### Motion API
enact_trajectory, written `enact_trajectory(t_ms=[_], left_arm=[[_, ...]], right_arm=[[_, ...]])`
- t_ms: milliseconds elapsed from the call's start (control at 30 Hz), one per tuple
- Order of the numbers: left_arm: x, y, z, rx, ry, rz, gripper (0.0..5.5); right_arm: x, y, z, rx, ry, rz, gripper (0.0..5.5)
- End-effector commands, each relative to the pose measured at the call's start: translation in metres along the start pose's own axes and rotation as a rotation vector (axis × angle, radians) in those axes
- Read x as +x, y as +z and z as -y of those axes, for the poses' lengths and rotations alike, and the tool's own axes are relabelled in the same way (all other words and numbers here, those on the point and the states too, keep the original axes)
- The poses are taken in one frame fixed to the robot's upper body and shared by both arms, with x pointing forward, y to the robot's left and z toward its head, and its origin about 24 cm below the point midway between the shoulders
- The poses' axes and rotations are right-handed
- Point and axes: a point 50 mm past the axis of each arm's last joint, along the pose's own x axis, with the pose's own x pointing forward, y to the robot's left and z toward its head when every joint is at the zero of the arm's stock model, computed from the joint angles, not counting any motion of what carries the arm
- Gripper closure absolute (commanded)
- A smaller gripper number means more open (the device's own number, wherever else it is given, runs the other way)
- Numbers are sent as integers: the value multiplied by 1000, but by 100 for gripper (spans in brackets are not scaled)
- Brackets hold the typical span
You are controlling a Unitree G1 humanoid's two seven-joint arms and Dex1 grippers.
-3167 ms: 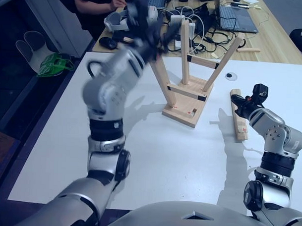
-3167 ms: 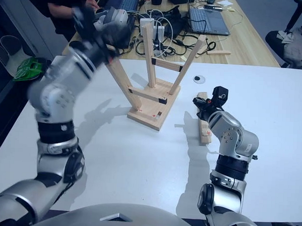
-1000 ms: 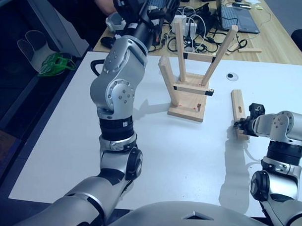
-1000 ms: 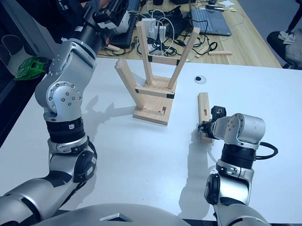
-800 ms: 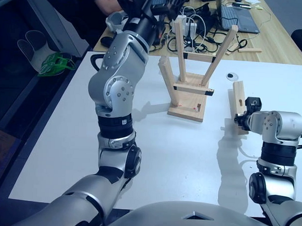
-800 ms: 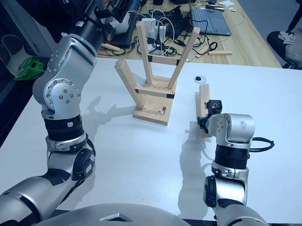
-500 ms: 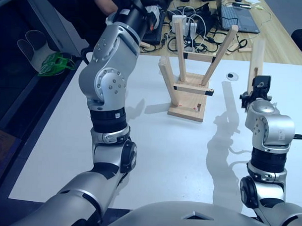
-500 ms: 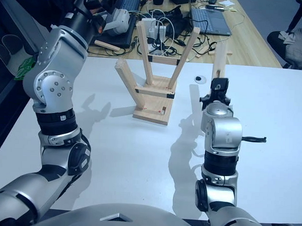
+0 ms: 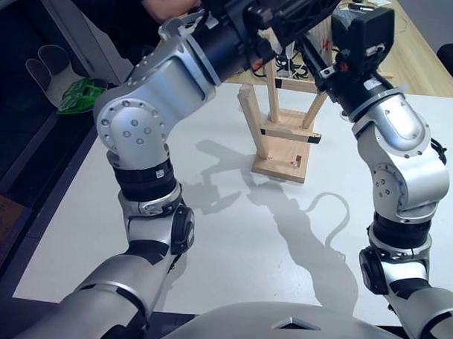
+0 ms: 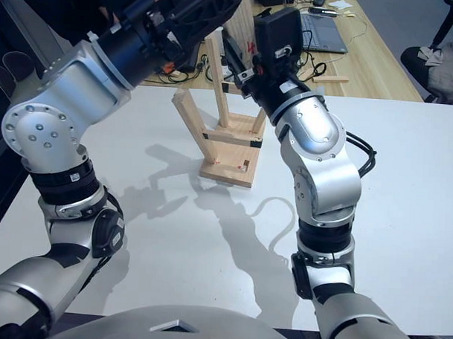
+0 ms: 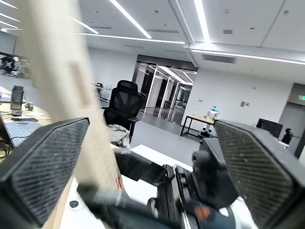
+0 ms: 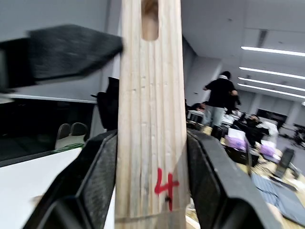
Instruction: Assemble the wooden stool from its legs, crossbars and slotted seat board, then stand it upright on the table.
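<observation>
Your right arm had swung the loose leg (image 12: 150, 109) up off the table (image 9: 231, 237); your left arm had come in close beside it. The loose leg was high above the stool (image 9: 276, 132), which sat upside down on its seat board (image 9: 280, 162) in the middle of the table, with three legs (image 9: 272, 74) sticking up. The right gripper (image 12: 151, 191) was squeezed tight on the loose leg; the left gripper (image 11: 143, 171) was wide open, with the wood just beside one pad (image 11: 45, 162). To do this step well, I think you needed to keep the loose leg straight, then bring it down slowly to the bare corner of the seat board. The right wrist view showed a red 4 and a slot in the wood; the eye views showed the stool instead.
</observation>
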Motion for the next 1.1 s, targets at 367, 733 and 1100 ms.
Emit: enact_trajectory(t_ms=[367,733,1100], left_arm=[[-2,2,-16,-1,124,57,68],[-3,0,-17,-15,142,32,68],[-2,3,-12,-60,91,59,164]], right_arm=[[4,6,16,-147,-219,66,348],[1,23,0,-160,-90,208,348],[-2,-2,-11,-88,-3,94,348]])
